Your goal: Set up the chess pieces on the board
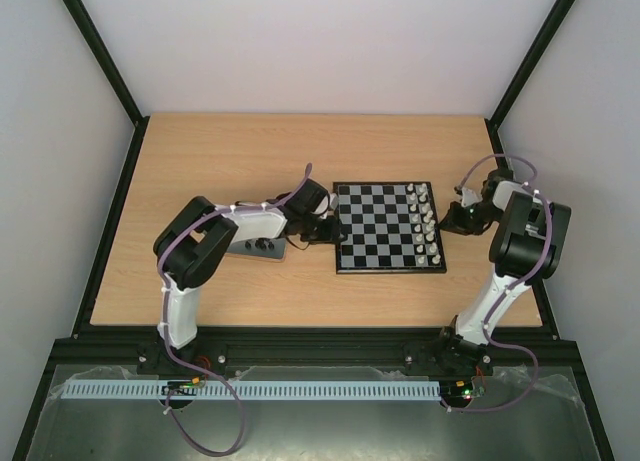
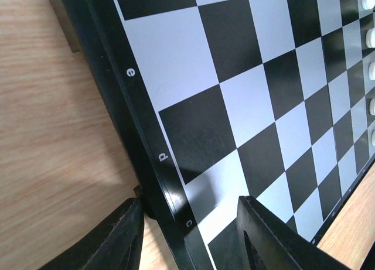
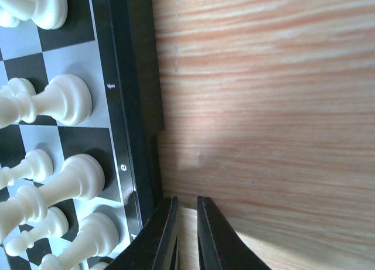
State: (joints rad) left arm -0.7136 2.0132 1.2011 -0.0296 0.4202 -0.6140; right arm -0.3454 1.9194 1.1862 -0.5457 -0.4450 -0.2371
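Cream chess figures [image 1: 428, 221] line the black-and-grey chequered board's [image 1: 375, 231] right side. Left gripper [image 2: 190, 214] gapes empty astride its bare left border; right gripper [image 3: 186, 214] sits slightly open. Next, I reckon: shift the board towards the front and left.

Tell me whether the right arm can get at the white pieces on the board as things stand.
Probably yes. The right gripper hangs just off the board's edge, and the white pieces stand in the nearest rows with nothing between.
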